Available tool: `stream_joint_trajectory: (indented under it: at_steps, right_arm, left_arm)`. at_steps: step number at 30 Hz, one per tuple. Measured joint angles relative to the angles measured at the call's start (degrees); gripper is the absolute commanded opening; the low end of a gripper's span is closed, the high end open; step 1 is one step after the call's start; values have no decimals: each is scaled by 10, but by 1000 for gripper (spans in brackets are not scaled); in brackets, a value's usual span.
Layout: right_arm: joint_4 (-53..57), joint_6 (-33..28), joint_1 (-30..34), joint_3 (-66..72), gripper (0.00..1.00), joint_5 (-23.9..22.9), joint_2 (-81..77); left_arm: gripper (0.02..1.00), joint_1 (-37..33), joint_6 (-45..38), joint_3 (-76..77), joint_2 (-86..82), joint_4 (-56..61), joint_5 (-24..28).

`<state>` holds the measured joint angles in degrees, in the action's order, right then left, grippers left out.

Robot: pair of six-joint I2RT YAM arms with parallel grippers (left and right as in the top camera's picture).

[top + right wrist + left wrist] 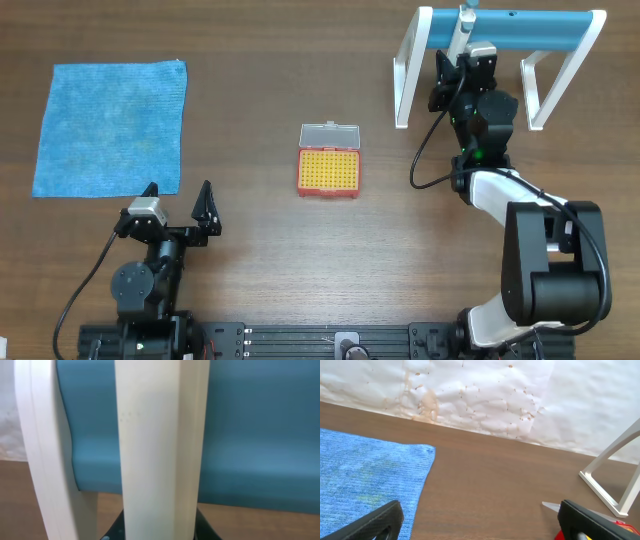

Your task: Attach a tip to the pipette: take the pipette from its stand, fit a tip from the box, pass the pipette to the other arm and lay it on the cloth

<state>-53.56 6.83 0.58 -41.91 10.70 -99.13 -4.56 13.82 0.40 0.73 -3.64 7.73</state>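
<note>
The right gripper (462,68) (160,532) is closed on the long white plastic pipette (466,28) (160,450), its two dark fingers pressed against either side of the body. The pipette hangs upright from the stand (530,30) (260,435), a pale blue bar carried on two white frame legs, at the far right of the wooden table (300,260). In the right wrist view one white leg stands just beside the pipette and the blue bar runs behind it.

The left gripper (178,200) (480,522) is raised well above the table near its own base with its black fingers (375,522) spread wide apart and nothing between them. Just beyond it, at the far left of the table, the square blue woven cloth (110,130) (360,480) lies flat.

Between the two arms, near the middle of the table, stands the orange tip box (328,170), a small rectangular rack full of tips with its clear lid folded open on the far side. It is well apart from both the stand and the cloth.
</note>
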Motion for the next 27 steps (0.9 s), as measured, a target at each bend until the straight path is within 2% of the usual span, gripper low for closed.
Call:
stream_joint_trajectory:
  at_steps: [11,19,27]
  right_arm:
    - [12,0,0,0,82,0,6]
    - [110,-2,0,1,82,2,62]
    - [111,-16,0,1,82,2,101]
  left_arm:
    - [998,0,0,0,0,0,0]
    - [996,0,0,0,0,0,0]
    - [998,0,0,0,0,0,0]
